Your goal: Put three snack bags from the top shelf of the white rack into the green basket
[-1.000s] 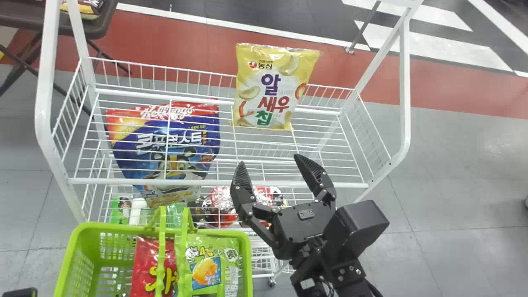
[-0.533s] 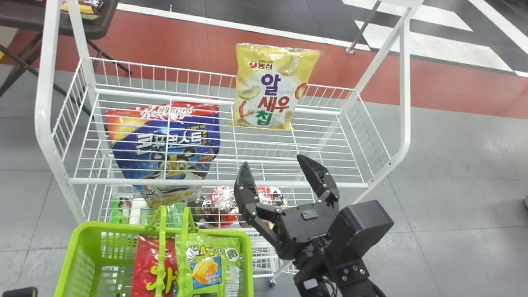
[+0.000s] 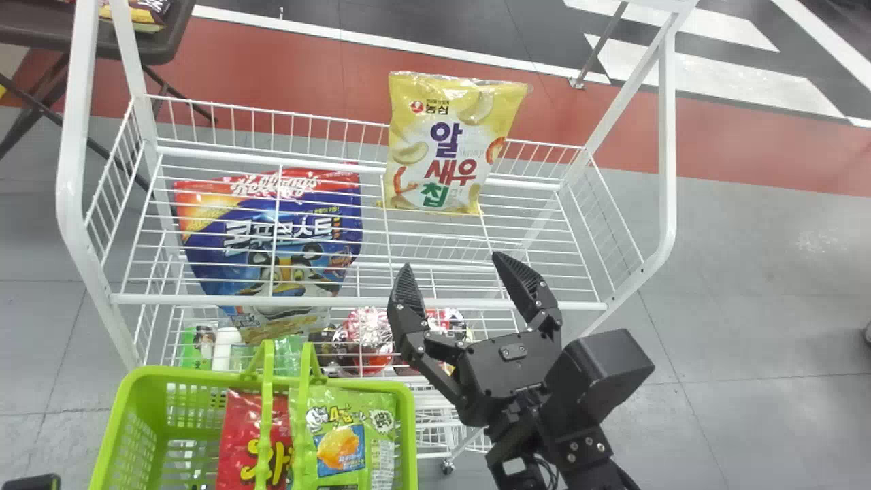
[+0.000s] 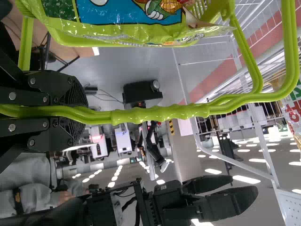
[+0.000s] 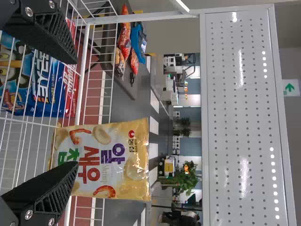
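We were, it seemed, on the third pick: our right gripper (image 3: 452, 260), spread wide and empty, needed to advance around the yellow shrimp chip bag (image 3: 449, 143) on the top shelf (image 3: 272, 158).

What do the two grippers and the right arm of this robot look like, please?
The right gripper and left gripper are both black, with ribbed inner pads and silvery screws. The right one's fingers taper towards the tips. The right arm is black too, with a box-shaped housing and thin dark cables.
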Controlling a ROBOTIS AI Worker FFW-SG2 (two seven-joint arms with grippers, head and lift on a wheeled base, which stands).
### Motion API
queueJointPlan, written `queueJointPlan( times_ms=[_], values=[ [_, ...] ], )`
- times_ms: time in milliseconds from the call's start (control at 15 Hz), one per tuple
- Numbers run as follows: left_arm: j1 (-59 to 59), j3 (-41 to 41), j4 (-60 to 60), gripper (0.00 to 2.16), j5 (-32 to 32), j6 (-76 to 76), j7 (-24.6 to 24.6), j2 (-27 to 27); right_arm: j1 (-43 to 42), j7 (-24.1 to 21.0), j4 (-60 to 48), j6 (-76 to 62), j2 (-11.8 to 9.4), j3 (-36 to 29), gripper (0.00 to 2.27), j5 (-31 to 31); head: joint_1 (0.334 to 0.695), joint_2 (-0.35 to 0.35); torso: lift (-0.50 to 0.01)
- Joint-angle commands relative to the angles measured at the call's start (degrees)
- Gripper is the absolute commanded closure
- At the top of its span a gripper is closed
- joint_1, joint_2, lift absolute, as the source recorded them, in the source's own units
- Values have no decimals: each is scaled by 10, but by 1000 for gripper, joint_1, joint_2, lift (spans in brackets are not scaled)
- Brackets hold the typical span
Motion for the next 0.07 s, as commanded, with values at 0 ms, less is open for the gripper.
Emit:
queueJointPlan(
  times_ms=[0],
  values=[
    [0,0,0,2145,0,0,0,1,0,0,-1,0,0,0,36,0,695,-321,0]
  ],
)
